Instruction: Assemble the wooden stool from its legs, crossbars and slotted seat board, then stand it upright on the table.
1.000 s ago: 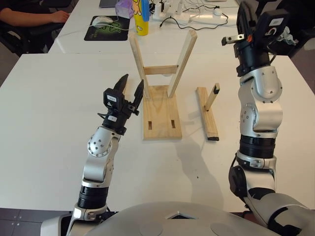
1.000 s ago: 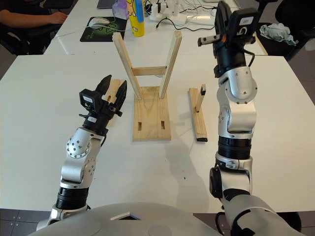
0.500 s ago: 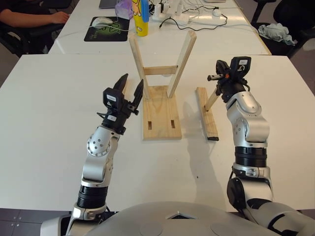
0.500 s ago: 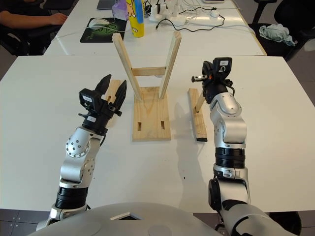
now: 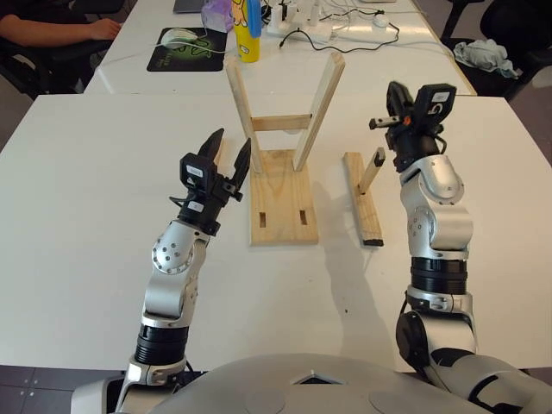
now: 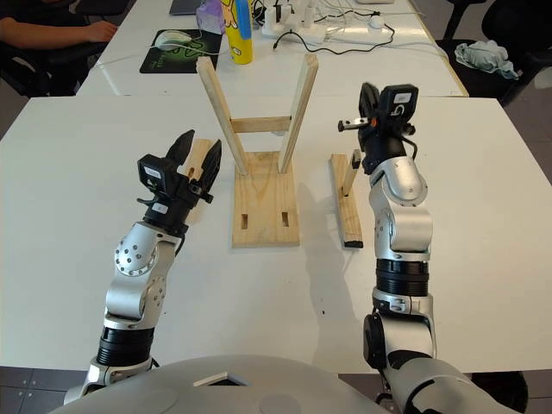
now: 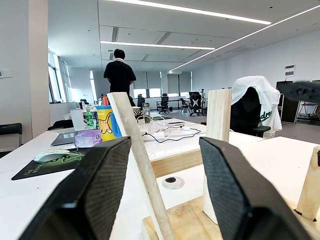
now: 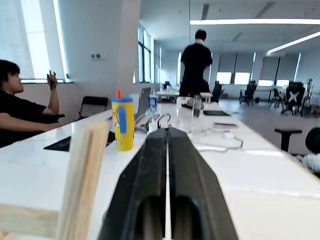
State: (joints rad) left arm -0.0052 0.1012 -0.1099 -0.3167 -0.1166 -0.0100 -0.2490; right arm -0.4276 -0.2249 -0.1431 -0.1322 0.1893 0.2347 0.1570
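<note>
The slotted seat board lies flat on the white table. Two legs joined by a crossbar stand upright in its far end. To its right lies a second leg piece with a short bar sticking up from it. My left gripper hovers open just left of the board, fingers apart and empty; a wooden piece lies partly hidden behind it. My right gripper is raised above and right of the loose piece, its fingers pressed together and empty.
On the far table stand a yellow bottle, a mouse pad with a mouse and cables. A cloth lies at the far right. The table's near half has free room.
My right arm came down from high above to beside the loose leg piece, then rose a little to the right. The left arm and the wooden parts have not moved.
</note>
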